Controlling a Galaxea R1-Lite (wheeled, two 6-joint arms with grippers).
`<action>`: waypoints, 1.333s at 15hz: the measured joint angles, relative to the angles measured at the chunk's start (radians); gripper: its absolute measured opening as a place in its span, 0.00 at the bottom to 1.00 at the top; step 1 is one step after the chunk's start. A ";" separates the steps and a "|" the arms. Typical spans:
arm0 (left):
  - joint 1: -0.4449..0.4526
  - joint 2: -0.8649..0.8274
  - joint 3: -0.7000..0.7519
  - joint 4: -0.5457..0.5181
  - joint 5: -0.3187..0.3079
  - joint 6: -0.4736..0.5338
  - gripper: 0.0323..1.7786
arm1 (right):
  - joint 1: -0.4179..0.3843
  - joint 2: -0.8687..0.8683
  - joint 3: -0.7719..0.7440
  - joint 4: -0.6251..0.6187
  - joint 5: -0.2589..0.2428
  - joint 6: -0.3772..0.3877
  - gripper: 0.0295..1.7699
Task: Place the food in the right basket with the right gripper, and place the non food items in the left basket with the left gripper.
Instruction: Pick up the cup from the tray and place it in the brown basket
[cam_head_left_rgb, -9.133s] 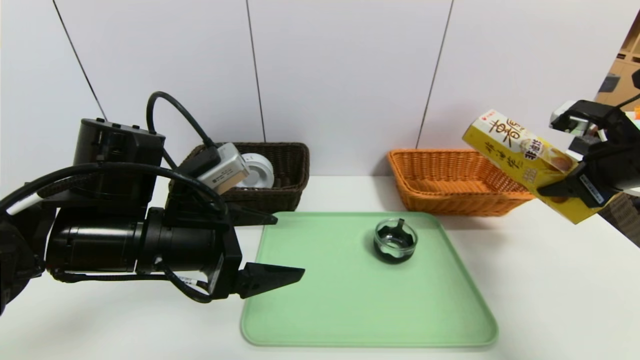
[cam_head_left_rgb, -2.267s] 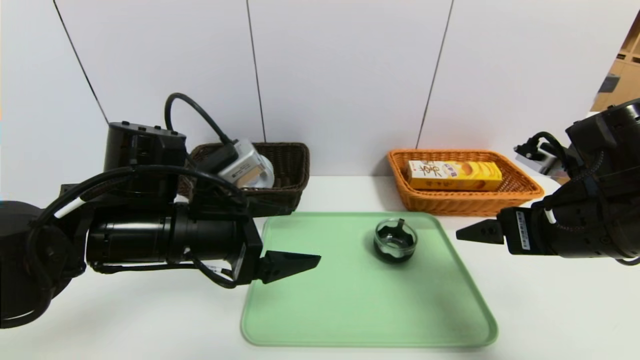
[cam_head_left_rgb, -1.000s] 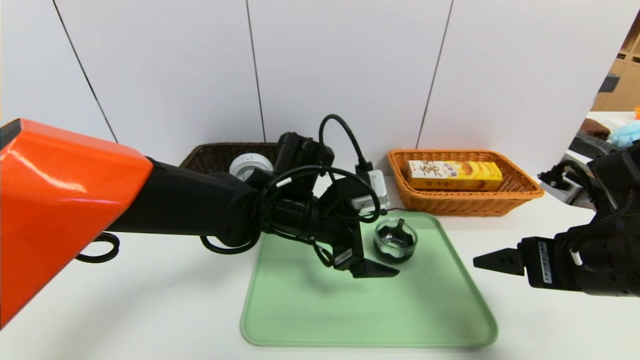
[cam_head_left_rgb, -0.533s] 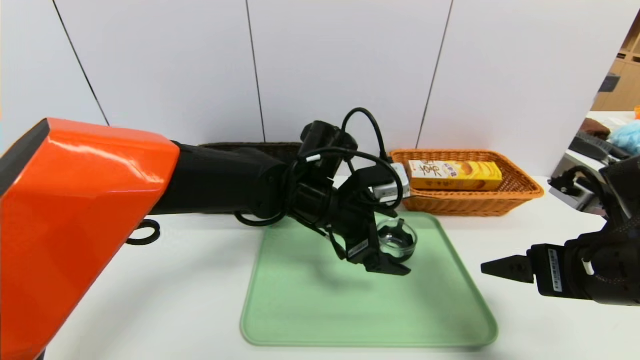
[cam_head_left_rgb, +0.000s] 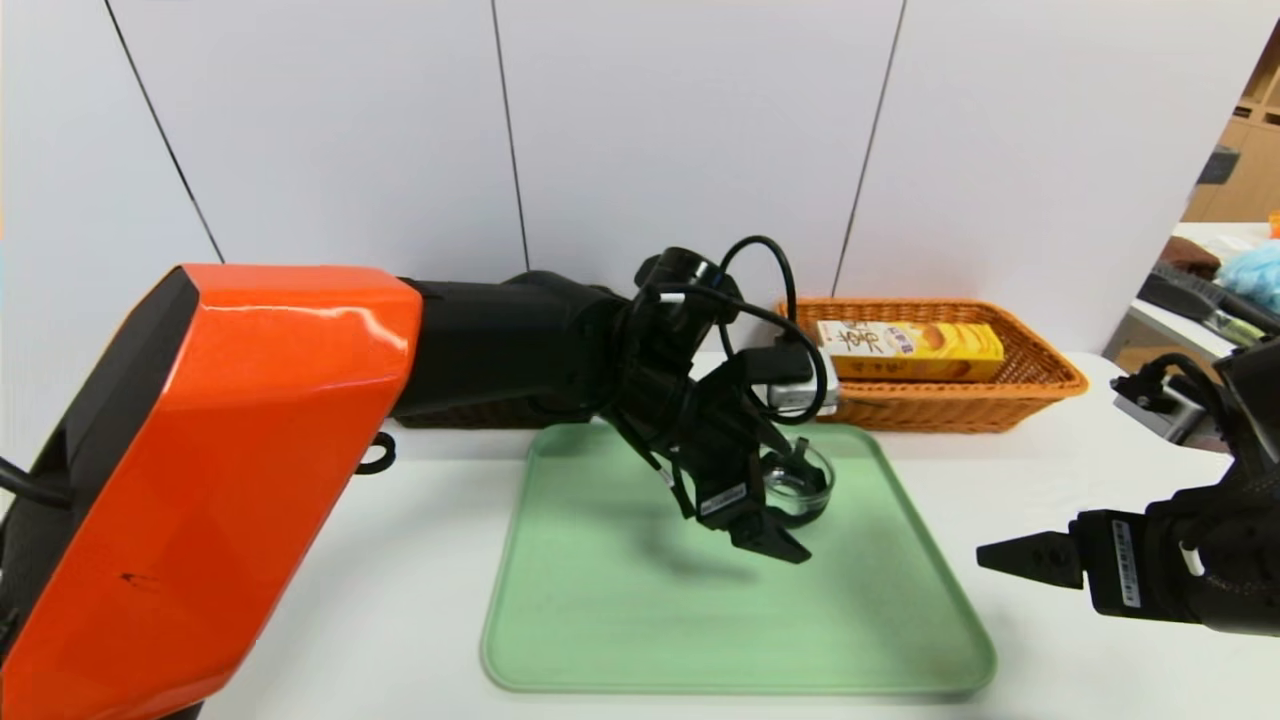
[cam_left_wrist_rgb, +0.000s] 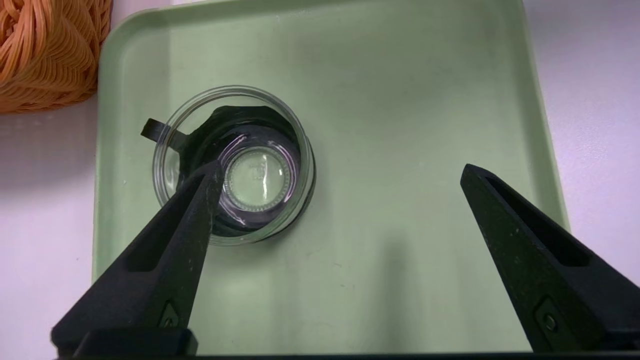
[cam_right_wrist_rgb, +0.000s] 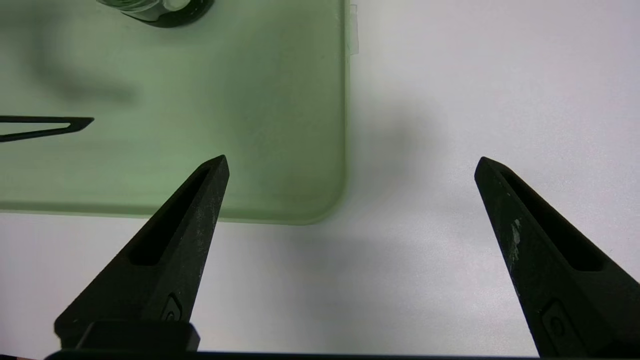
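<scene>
So the green tray (cam_head_left_rgb: 740, 640) is my landmark here. What's left on it is the little round glass dish (cam_head_left_rgb: 812, 484), sitting upright near the tray's far edge, toward the right-hand side. It's got a dark inside and a small dark tab poking over its rim.

The left gripper (cam_head_left_rgb: 790, 497) is the one at work, hanging over the tray with its fingers spread wide and nothing between them. The dish isn't centred between those fingers though, and that's the whole game imo. In the left wrist view one fingertip overlaps the dish while the other is well apart from it, out over bare tray. So the dish lies off toward the far finger, on the side of the orange wicker basket (cam_head_left_rgb: 940, 408). I'd shift the gripper that way, far and a bit right, until the dish sits midway, then go down and close. Can't tell how high the fingertips are above the glass, so dropping straight down from here could land a tip on the rim or inside the bowl. The dish is round, so no long axis to line up with, but I'd keep clear of that tab.

Right gripper (cam_right_wrist_rgb: 352, 160) is idle, open and holding nothing, over the bench (cam_head_left_rgb: 1080, 670) just off the tray's right side. The left one is nearer anyway, and it's the correct one for non-food. The yellow snack box (cam_head_left_rgb: 915, 352) lies in the orange basket beyond the tray, so the food looks sorted. The dark basket (cam_head_left_rgb: 470, 415), beyond the tray's far left corner, is mostly hidden behind the arm; that's where the dish should end up.
</scene>
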 joint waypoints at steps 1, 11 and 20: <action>-0.001 0.011 -0.010 0.009 0.015 0.021 0.95 | 0.000 -0.003 0.001 0.001 0.001 0.000 0.96; -0.009 0.067 -0.023 0.001 0.033 0.088 0.95 | -0.001 -0.017 0.024 -0.001 0.002 0.003 0.96; -0.013 0.084 -0.024 0.010 0.039 0.126 0.95 | -0.002 -0.014 0.029 -0.001 0.003 0.004 0.96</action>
